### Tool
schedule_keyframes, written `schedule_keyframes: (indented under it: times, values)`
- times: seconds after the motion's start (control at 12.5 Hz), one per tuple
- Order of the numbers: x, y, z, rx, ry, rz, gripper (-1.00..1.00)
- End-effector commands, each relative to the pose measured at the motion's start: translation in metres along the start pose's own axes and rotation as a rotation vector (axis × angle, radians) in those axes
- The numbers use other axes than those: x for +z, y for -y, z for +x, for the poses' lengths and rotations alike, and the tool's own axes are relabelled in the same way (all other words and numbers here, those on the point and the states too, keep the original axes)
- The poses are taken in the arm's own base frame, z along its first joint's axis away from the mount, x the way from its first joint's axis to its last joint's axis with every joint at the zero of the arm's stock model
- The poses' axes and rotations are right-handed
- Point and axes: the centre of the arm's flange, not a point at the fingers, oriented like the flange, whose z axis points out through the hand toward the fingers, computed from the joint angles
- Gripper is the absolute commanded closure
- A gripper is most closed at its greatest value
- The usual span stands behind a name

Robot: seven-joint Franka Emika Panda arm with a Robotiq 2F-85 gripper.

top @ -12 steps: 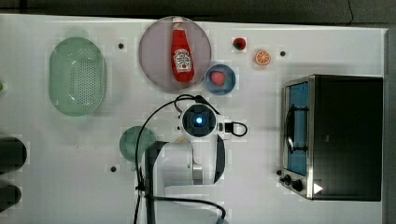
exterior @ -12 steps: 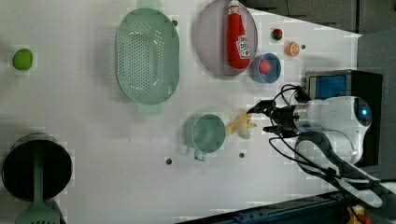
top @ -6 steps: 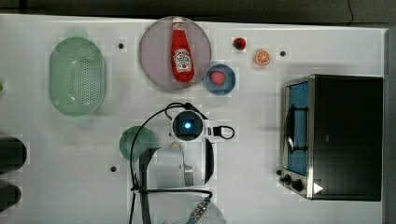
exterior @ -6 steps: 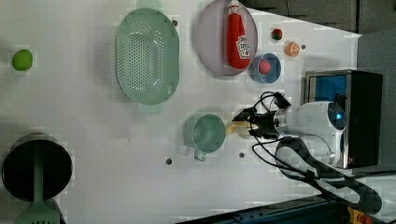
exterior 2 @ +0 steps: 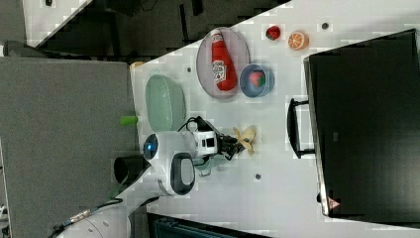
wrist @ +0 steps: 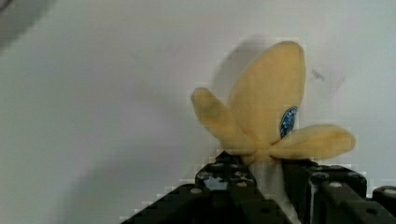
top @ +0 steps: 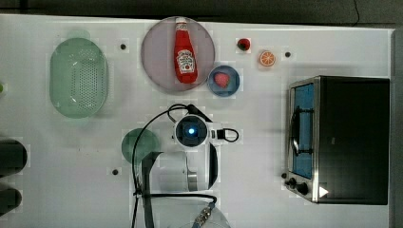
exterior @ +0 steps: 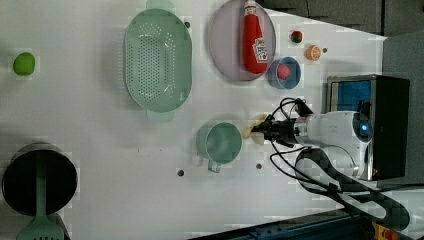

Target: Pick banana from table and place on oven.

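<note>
Claw: the black claw (wrist: 268, 184) appears closed around the whitish end of the pale yellow peeled-skin banana (wrist: 268, 116).
Banana: lying on the white flat worktop (exterior: 100, 150), just beside the green mug (exterior: 220, 143), well apart from the black-topped toaster oven (exterior 2: 366, 124).

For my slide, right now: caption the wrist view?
Black jaws close around the pale yellow peeled-look banana on the white table.

A: The banana (wrist: 268, 100) looks like matt, soft plastic or foam, with a glossy blue sticker. The table (top: 266, 204) under it is smooth matt white.

B: The oven (top: 354, 142), beside it on that table, has a dull black top, a shiny metal frame and bluish glass.
</note>
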Motion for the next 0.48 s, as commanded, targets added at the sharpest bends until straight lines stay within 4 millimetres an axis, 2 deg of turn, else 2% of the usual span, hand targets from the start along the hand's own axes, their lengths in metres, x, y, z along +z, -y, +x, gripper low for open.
schedule_keyframes:
  times: [0.08,0.24,0.48]
  values:
    - [-0.046,0.006,0.013,0.007,-0.052,0.052,0.5]
    - [-0.099,0.007,0.014,0.007,-0.094,0.081,0.5]
    - [-0.203,-0.005,0.005,0.015,-0.129,0.092,0.5]
